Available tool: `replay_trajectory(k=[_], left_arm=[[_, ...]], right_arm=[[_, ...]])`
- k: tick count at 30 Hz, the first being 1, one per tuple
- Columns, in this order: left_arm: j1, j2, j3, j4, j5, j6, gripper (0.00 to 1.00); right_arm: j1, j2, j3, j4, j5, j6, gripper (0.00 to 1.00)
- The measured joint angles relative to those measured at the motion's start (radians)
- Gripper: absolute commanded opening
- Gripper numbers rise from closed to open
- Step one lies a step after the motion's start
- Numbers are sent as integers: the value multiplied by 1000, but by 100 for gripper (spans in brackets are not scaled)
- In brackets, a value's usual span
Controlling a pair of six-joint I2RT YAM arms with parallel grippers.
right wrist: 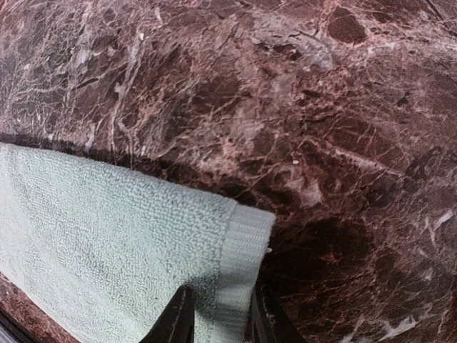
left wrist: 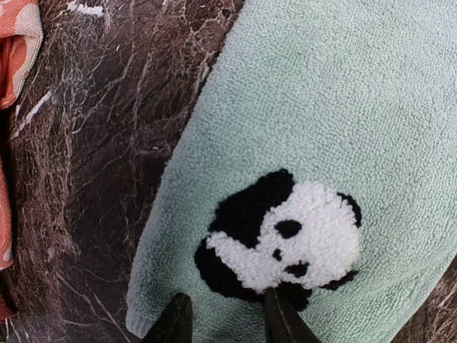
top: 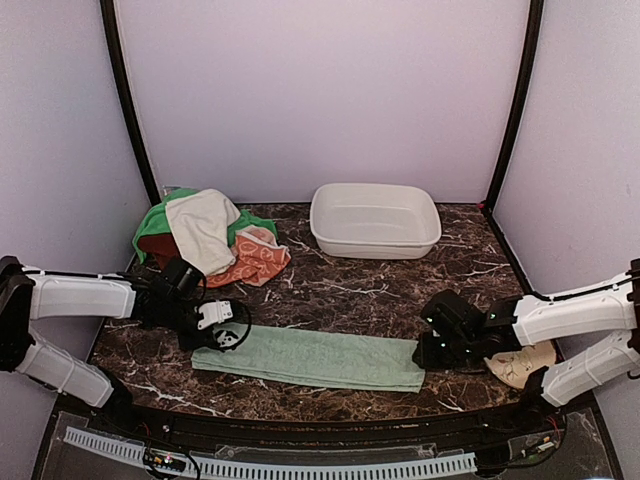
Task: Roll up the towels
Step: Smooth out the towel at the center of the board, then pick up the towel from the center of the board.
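The sage-green towel (top: 320, 358) is laid flat along the near edge of the table (top: 380, 290), its left end flat under the part-open fingers of the left gripper (left wrist: 227, 314) and its right hem between those of the right gripper (right wrist: 218, 314). It is judged soft, light and limp, best taken by a hemmed end and rolled tightly.

Towels: 4. One sage-green towel (top: 310, 358) at lower centre. The pile at upper left holds one cream-white towel (top: 205, 228), one bright green towel (top: 152, 222) and one orange patterned towel (top: 262, 258). Panda patch (left wrist: 285, 239): 1. Basin (top: 375, 245): 1. Beige printed cloth: 1. Arms: 2, left arm (top: 80, 297) and right arm (top: 570, 315).
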Motion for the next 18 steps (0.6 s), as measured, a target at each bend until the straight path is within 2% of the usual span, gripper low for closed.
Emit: replay_trajectory(k=[1,4,8,9,13,18], left_arm=[[0,-3,-2,2,-1,0,39],[0,-8,10,-18,-8,-6,42],[0,-28,108,-108,9,-24,44],[0,-43,163,-130,25,-33,44],[0,-67,212,-139,43,-35,43],[0,-63,161,-151,43,-24,42]], right_arm=[[-4,1,3,-3,1,-4,30],[-14,9,37,-68,21,-26,44],[-34,-2,118,-142,45,-62,52],[-39,-7,134,-148,48,-65,53],[-55,-4,165,-154,48,-88,54],[-58,53,129,-137,32,-106,51]])
